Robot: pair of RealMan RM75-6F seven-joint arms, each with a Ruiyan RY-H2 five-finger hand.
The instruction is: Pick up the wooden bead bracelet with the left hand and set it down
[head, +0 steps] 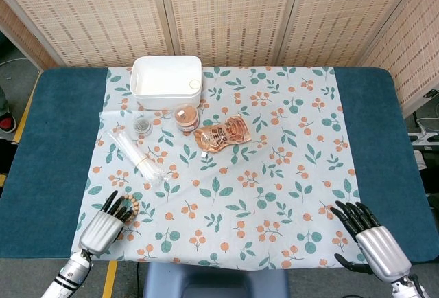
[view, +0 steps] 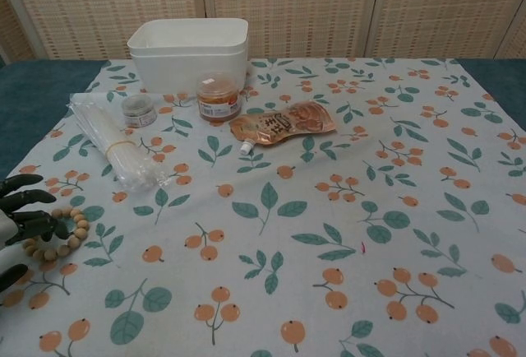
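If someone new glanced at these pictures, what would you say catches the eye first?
Probably the left robot hand at the near left corner of the floral tablecloth, its dark fingers over the wooden bead bracelet, which lies on the cloth. Next, the white bin at the far left, with the orange pouch lying nearer the middle.
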